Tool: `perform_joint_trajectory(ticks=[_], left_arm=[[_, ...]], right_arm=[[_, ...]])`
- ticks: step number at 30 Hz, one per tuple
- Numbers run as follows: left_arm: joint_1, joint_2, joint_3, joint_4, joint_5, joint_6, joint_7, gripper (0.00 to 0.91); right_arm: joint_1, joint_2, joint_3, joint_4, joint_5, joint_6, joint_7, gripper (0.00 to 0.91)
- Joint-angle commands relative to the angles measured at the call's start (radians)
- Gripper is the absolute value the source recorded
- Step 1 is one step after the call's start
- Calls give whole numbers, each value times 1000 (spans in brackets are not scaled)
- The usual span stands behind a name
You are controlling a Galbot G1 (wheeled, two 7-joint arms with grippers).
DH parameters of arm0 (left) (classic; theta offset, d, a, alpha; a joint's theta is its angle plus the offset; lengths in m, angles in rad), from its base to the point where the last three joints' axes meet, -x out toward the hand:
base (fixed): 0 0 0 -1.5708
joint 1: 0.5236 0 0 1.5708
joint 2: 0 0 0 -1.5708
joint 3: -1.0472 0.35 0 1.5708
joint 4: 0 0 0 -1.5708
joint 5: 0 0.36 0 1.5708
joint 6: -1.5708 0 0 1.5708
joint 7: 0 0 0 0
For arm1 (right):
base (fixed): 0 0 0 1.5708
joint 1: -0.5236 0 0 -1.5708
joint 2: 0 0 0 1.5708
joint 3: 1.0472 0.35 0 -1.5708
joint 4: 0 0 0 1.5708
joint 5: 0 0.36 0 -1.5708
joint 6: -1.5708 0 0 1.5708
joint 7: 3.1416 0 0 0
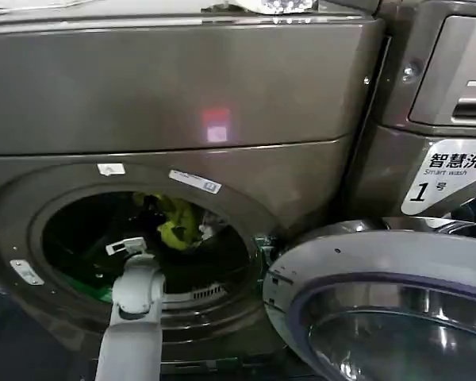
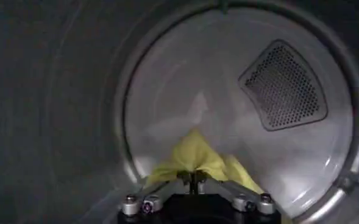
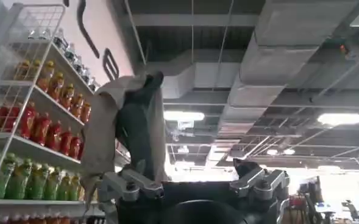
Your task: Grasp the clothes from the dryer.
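The left arm, a pale grey jointed limb, rises from the lower edge of the head view and reaches forward through the wide round porthole of the big bronze-grey metal front-loading dryer [image 1: 182,87], its wrist bent into the dark drum. In the left wrist view the left gripper [image 2: 193,178] sits deep inside the drum with its jaws drawn together and pinched on a fold of the clothes [image 2: 194,155], a small bundle of soft bright yellow-green fabric that peaks up just in front of the jaws. The bundle lies low in the drum, before the pale round back wall and below a dark perforated vent [image 2: 283,85]. From the head, the yellow-green fabric shows inside the porthole, just above and right of the arm's wrist.

To the right of the porthole the dryer's round glass door [image 1: 381,309] with its grey rim hangs swung open. Behind it stands a similar bronze-grey machine [image 1: 436,119] bearing a white label with "Smart wash" and a "1".

The right gripper [image 3: 194,189] points up toward a ceiling of ducts and lights, beside white wire shelves of bottled drinks [image 3: 27,122]. Its jaws are spread apart, and a piece of grey and beige cloth [image 3: 133,122] hangs on one finger.
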Motion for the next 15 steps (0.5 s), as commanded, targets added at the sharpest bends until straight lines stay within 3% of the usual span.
perform_joint_trajectory(ticks=[1, 10, 15], left_arm=[[15, -20, 5, -13, -15, 2, -16, 0], [20, -9, 11, -12, 12, 2, 25, 0], [23, -7, 16, -10, 17, 3, 42, 0]], right_arm=[[2, 1, 0, -2, 6, 9, 2, 907], [4, 3, 2, 1, 4, 10, 8, 907], [8, 11, 23, 62, 21, -62, 12, 907]])
